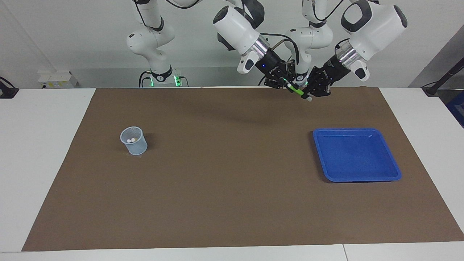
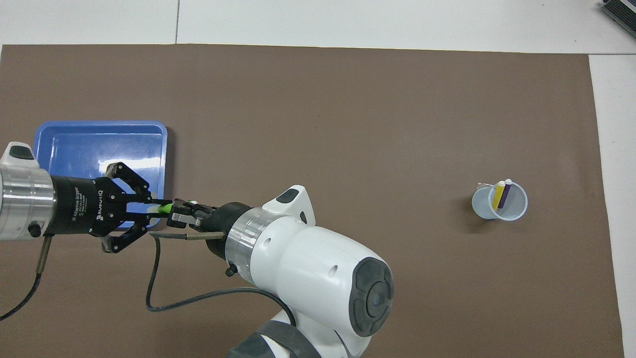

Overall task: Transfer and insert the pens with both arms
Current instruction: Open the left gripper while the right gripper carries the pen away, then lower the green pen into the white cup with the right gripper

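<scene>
Facing view: left pincer [image 1: 312, 93] and right pincer [image 1: 287, 85] meet at upper centre-right of the frame, both pinching the green pen [image 1: 298, 91] above the brown mat [image 1: 232, 188].

Overhead view: green pen [image 2: 166, 207] spans both pincers at left of centre, beside the blue tray [image 2: 59, 144]. Yellow pen [image 2: 497, 195] and purple pen [image 2: 505, 194] stand in the cup [image 2: 483, 209] at right.

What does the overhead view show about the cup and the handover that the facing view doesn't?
Overhead only: the yellow pen and purple pen standing in the cup.
Facing only: both arm bases, and the handover held well above the mat; just two pale caps show in the cup.
Both: left gripper and right gripper shut on the green pen; the blue tray holds no pens.
</scene>
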`<state>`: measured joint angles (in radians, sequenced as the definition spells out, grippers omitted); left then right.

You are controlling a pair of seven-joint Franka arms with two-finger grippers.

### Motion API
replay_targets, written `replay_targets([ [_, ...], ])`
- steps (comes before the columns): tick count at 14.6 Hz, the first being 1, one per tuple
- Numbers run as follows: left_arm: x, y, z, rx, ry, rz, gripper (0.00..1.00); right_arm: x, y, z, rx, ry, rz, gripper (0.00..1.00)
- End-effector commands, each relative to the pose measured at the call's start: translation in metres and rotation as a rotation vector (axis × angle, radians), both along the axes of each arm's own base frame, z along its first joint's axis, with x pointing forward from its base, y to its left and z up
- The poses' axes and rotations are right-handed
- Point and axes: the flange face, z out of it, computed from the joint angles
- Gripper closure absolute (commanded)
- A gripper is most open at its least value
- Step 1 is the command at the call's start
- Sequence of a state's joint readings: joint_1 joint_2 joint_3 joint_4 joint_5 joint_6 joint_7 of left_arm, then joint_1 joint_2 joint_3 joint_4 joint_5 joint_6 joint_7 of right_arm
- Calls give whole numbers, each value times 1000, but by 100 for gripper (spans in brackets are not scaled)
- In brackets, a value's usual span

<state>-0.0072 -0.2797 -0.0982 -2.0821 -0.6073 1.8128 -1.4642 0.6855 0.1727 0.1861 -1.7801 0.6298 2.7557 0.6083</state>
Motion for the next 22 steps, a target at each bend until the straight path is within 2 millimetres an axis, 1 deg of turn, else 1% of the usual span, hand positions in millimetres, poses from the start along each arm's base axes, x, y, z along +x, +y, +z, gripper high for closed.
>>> replay_targets([
  [1, -11, -1, 4, -12, -18, 9, 0, 11, -2, -8, -17, -3, -10, 100],
  [4, -12, -1, 5, -10, -32, -33, 0, 14, -7, -12, -56, -29, 34, 100],
  [5, -13, -1, 5, -11, -57, -79, 0, 18, -14, -16, -97, -25, 76, 100],
  [6, -14, 3, 4, -12, -75, -128, 0, 22, -23, -17, -158, -27, 129, 100],
  [8, -18, 8, 2, -12, -130, -281, 0, 33, -48, -11, -277, -60, 203, 100],
  [10, -20, 29, 2, -21, -183, -392, 0, 40, -77, -6, -360, -57, 291, 100],
  [12, -24, 41, 0, 29, -197, -515, 0, 56, -129, 3, -468, -40, 357, 100],
  [13, -27, 45, -2, 55, -208, -592, 0, 65, -161, 6, -536, -30, 384, 100],
  [14, -28, 46, -3, 67, -221, -643, 0, 71, -194, 8, -612, -22, 432, 100],
  [16, -26, 52, -1, 123, -238, -751, 0, 85, -274, 13, -769, -33, 561, 100],
  [17, -27, 53, 1, 138, -248, -803, 0, 93, -312, 11, -810, -30, 614, 100],
  [18, -27, 55, 1, 150, -258, -853, 0, 99, -343, 8, -822, -33, 647, 100],
  [19, -26, 59, 6, 169, -271, -882, 0, 102, -371, -2, -829, -38, 676, 100],
  [20, -26, 60, 9, 187, -271, -901, 0, 97, -390, -8, -850, -42, 708, 100],
  [22, -24, 64, 17, 229, -283, -953, 0, 90, -409, -22, -963, -54, 791, 100],
])
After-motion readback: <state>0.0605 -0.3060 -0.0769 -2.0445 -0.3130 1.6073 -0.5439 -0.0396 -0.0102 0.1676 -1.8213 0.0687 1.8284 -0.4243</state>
